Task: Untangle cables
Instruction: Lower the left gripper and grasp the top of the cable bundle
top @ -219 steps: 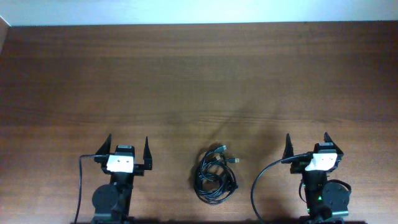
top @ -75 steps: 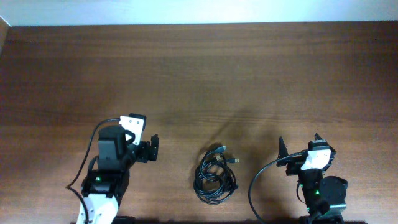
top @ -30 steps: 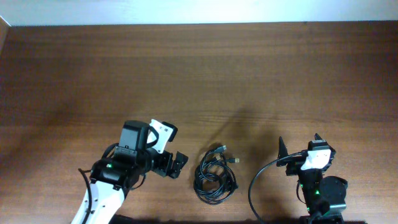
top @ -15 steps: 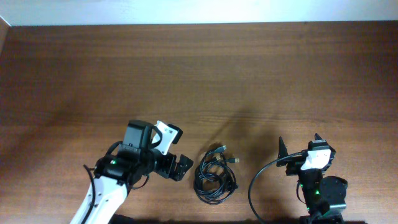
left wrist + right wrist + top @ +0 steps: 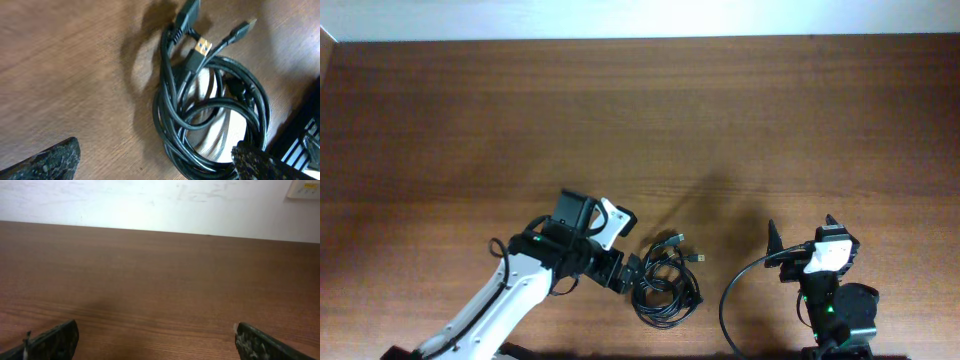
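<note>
The cables (image 5: pixel 667 284) are thin black cords coiled into one tangled bundle near the table's front middle, with plugs at its upper right. In the left wrist view the cables (image 5: pixel 210 115) fill the centre, with a gold-tipped USB plug (image 5: pixel 200 50) at the top. My left gripper (image 5: pixel 632 276) is open at the bundle's left edge; in the left wrist view its fingertips (image 5: pixel 155 162) straddle the coil's lower part, the right finger over the cords. My right gripper (image 5: pixel 805 235) is open and empty at the front right, far from the cables; its own view (image 5: pixel 155 342) shows bare table and the white wall behind it.
The wooden table (image 5: pixel 640 120) runs to a white wall at the back. A thicker black robot cable (image 5: pixel 728 300) loops on the table left of the right arm's base, close to the bundle's right side.
My left arm has swung right and reached toward the bundle, bringing its open gripper to the coil's left edge. The cables and the right arm have not moved.
</note>
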Controlling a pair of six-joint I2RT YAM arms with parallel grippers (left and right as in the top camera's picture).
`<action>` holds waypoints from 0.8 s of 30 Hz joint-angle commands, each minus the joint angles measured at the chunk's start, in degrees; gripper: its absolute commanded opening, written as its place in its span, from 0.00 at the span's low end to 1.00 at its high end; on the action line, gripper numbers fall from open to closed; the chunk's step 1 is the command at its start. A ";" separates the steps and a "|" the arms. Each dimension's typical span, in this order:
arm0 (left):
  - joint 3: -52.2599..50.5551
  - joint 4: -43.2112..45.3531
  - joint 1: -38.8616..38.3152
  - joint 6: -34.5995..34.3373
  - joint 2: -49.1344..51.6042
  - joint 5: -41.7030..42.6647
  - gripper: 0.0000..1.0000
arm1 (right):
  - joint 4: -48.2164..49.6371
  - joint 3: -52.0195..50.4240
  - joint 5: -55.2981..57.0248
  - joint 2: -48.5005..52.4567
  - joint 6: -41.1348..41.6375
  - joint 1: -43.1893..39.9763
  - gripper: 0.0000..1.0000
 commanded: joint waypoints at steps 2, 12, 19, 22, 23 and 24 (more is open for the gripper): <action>1.01 1.77 -1.75 -0.39 2.58 1.07 0.99 | -0.26 -0.31 -0.74 -0.11 0.63 -0.37 0.99; 1.01 7.78 -1.88 -1.53 5.90 1.07 0.78 | -0.26 -0.31 -0.72 -0.11 0.63 -0.37 0.99; 1.01 7.85 -2.23 -5.84 6.29 1.05 0.66 | -0.26 -0.31 -0.72 -0.11 0.63 -0.37 0.99; 1.01 7.85 -2.84 -7.30 6.29 0.98 0.68 | -0.26 -0.31 -0.74 -0.11 0.63 -0.37 0.99; 1.01 7.85 -3.41 -7.32 6.29 1.01 0.66 | -0.26 -0.31 -0.72 -0.11 0.63 -0.37 0.99; 1.01 7.87 -3.82 -7.32 6.29 0.98 0.67 | -0.26 -0.31 -0.72 -0.11 0.63 -0.37 0.99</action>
